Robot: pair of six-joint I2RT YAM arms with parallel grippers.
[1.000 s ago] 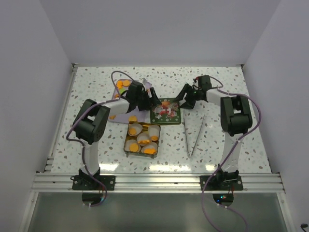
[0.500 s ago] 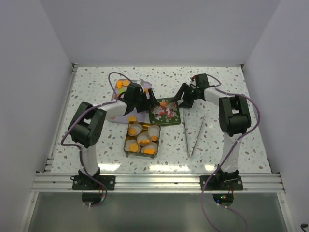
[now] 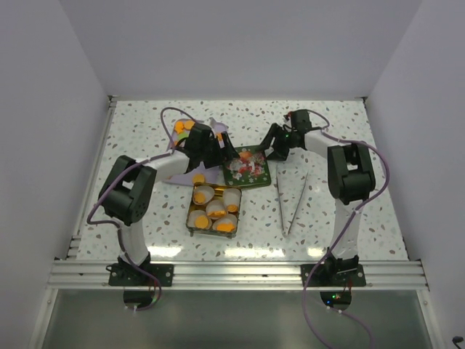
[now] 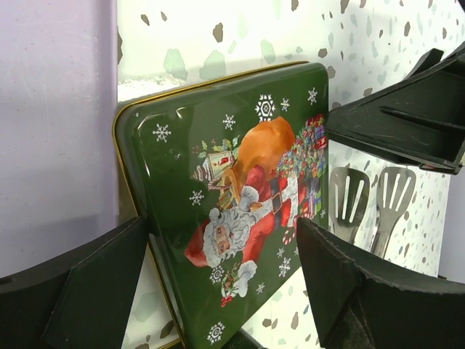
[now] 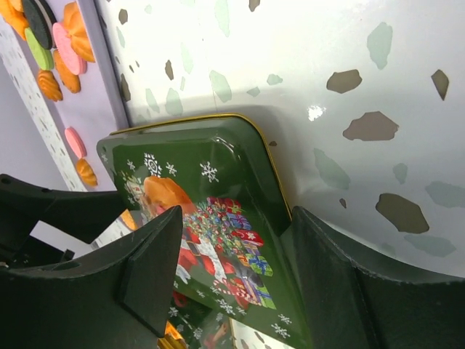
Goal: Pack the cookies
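The cookies sit in two places. Some orange ones lie in white paper cups inside an open tin near the middle of the table. The others are spread on a purple sheet at the far left, and the right wrist view shows orange, pink, green and black pieces there.

Just beyond the tin lies its green lid, printed with Santa and snowflakes. Both arms meet at it. The left gripper comes in from the left with its jaws spread wide, one finger at the lid's left edge and the other over its printed top. The right gripper comes in from the right and has one finger against the lid's right edge and the other over its printed top, less widely spread. In its wrist view the lid's gold rim lies against one finger.

The lid looks tilted, with a shadow on the table under its right edge.

A pair of metal tongs lies on the table to the right of the tin, splayed in a V, its slotted tips pointing toward the far side, near the lid.
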